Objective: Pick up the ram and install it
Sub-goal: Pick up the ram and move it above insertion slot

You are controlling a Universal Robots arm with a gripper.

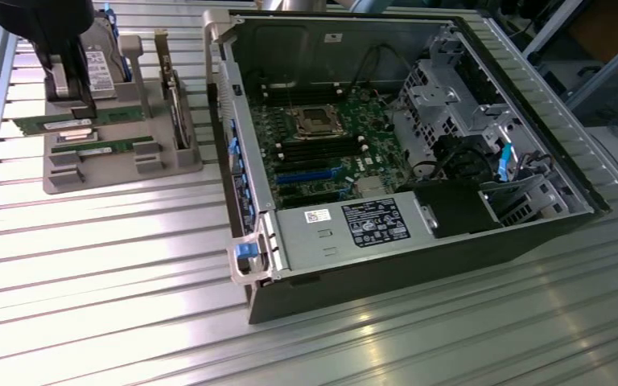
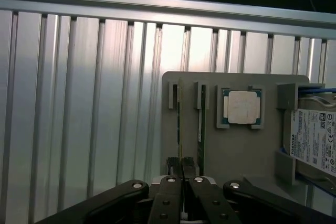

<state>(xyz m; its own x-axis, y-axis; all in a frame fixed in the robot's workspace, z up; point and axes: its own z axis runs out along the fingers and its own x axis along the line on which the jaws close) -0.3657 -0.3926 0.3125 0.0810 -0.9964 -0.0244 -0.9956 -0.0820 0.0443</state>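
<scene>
Of two rams, thin green sticks, one stands on edge in slots of a grey tray (image 1: 170, 157) and the other is held up in my gripper; in the exterior view they are the ram (image 1: 73, 125) and its twin (image 1: 100, 147). From the wrist they show edge-on, as one ram (image 2: 178, 124) and the other ram (image 2: 201, 124). My gripper (image 2: 182, 167) is shut on the first stick, fingertips on either side of it. Only the other stick still sits in the tray. In the exterior view the dark gripper (image 1: 73, 95) hangs over the tray's far end. The open computer case holds the motherboard (image 1: 320, 149).
On the same tray are a silver CPU chip (image 2: 241, 107), a hard drive (image 2: 315, 140) and an upright expansion card (image 1: 180, 112). The case's metal wall (image 1: 223, 121) rises just beside the tray at the exterior view's right. The ribbed aluminium table (image 1: 105, 265) runs all around.
</scene>
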